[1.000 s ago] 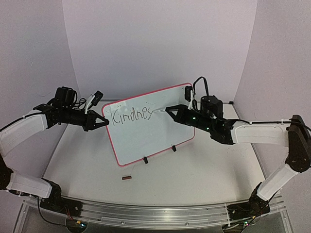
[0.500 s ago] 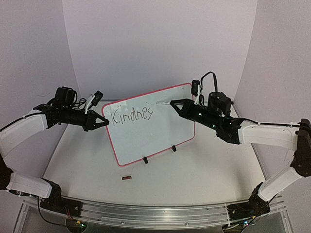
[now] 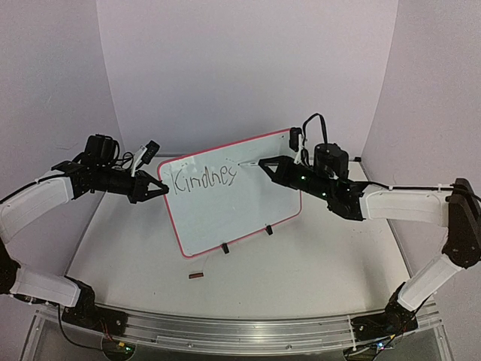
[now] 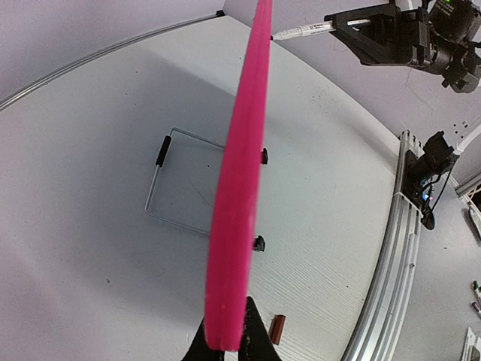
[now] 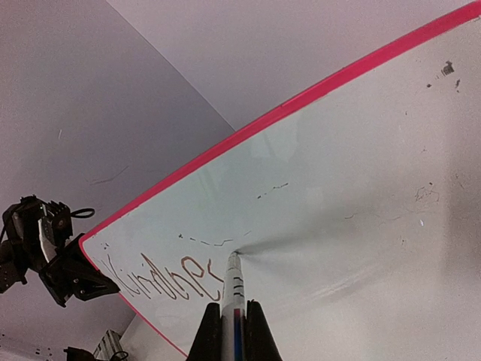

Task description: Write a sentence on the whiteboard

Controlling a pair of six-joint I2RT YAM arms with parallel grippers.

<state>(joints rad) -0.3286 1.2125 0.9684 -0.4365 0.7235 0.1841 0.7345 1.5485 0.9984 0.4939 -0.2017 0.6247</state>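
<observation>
The whiteboard [image 3: 240, 210], glossy white with a red rim, stands tilted on two black clip feet [image 3: 225, 248]. The sentence [image 3: 204, 179] reads "Kindnes" at its upper left. My left gripper [image 3: 161, 190] is shut on the board's left rim, which shows edge-on in the left wrist view [image 4: 240, 173] between the fingertips [image 4: 259, 338]. My right gripper [image 3: 264, 163] is shut on a white marker [image 5: 233, 301]. The marker's tip touches the board [image 5: 361, 188] just right of and above the last letter of the sentence [image 5: 161, 280].
A small red-brown piece [image 3: 196, 276] lies on the table in front of the board, also in the left wrist view [image 4: 277, 329]. A wire frame [image 4: 176, 180] lies flat behind the board. Faint stray marks [image 5: 270, 188] dot the board's upper part.
My right gripper lifted the marker up and away from the end of the word, then brought its tip back onto the board slightly higher. The left gripper and board have not moved.
</observation>
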